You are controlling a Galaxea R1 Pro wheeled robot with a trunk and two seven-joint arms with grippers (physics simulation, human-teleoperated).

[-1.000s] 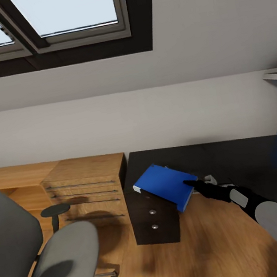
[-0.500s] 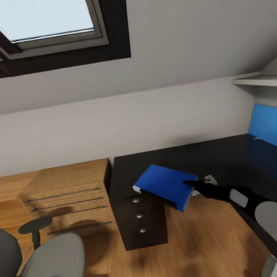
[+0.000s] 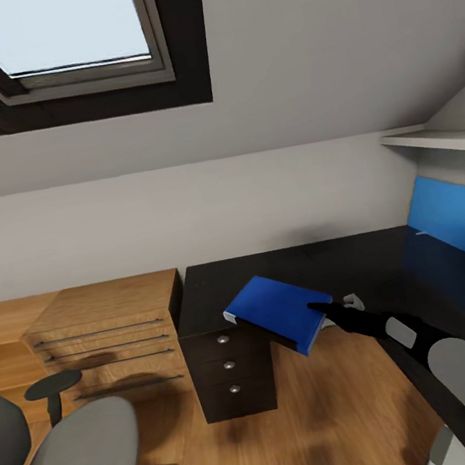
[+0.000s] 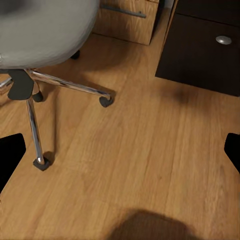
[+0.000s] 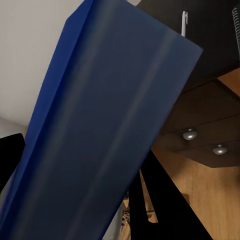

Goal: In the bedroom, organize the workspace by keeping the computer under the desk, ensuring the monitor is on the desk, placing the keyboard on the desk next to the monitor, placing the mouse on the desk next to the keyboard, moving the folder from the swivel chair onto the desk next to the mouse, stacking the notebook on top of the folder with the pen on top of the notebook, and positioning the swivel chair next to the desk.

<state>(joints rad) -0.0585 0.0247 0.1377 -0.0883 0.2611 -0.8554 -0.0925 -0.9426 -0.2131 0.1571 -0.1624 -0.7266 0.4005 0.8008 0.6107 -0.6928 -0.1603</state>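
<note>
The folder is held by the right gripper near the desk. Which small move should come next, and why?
Probably carry the folder further in over the desk before lowering it. The right gripper holds it tilted at the front edge, partly over the floor.

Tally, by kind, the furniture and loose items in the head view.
desk: 1
wooden chest of drawers: 1
swivel chair: 1
folder: 1, held by the right gripper
Total: 4
</note>
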